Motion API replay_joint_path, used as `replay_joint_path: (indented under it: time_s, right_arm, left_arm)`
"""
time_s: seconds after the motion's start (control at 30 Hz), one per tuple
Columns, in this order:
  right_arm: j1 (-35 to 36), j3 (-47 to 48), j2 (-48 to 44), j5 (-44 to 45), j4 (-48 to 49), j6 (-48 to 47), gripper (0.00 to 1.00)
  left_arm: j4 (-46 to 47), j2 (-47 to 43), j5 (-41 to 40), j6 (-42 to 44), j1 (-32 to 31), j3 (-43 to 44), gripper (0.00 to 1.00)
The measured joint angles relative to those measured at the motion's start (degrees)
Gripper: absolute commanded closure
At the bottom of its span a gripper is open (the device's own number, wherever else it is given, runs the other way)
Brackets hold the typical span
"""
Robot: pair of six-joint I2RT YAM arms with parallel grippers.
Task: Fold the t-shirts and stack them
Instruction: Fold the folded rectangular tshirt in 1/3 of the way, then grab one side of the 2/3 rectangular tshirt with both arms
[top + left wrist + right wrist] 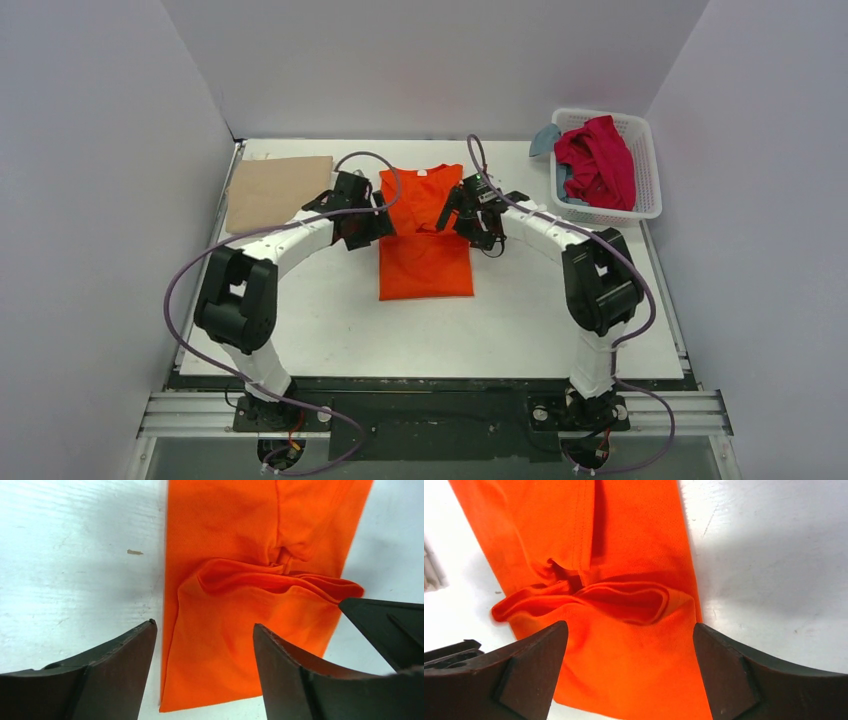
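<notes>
The orange t-shirt (235, 630) lay on the desk (75, 540), its bunched crease just ahead of the left fingers (125, 660) and the right fingers (534, 660), both pairs spread, holding nothing. Pinching both layers at the 2 edges together should keep the fold square.

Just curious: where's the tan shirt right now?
In the overhead view the tan shirt lies flat at the far left of the table, left of the orange shirt.
</notes>
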Motion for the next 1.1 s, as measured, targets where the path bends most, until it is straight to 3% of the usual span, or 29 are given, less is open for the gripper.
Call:
replay_joint_path:
  time_s: [0.2, 0.37, 0.67, 0.77, 0.83, 1.1]
  right_arm:
    - [1.0, -5.3, -8.8, 1.9, -0.5, -0.1, 0.05]
    - [3.7, -16.3, -19.5, 3.7, -0.3, 0.2, 0.05]
    - [5.2, -31.0, -23.6, 3.5, 1.2, 4.4, 0.05]
    - [5.2, -31.6, -23.3, 3.4, 2.4, 4.7, 0.1]
    - [5.2, -31.6, -23.0, 3.4, 3.4, 4.7, 0.16]
    - [5.4, -31.6, -20.3, 3.4, 5.8, 5.6, 0.42]
  left_arm:
    - [0.2, -11.1, -2.4, -0.3, 0.2, -5.9, 0.15]
    - [0.7, -19.6, -1.7, -1.3, 0.1, -13.5, 0.13]
    - [1.9, -21.2, 1.8, -4.9, -3.6, -26.4, 0.13]
    - [3.0, -19.9, 2.4, -6.0, -4.7, -26.8, 0.21]
    - [4.2, -18.6, 2.6, -6.5, -4.8, -26.8, 0.32]
    - [6.7, -13.7, 2.9, -8.3, -5.2, -26.7, 0.51]
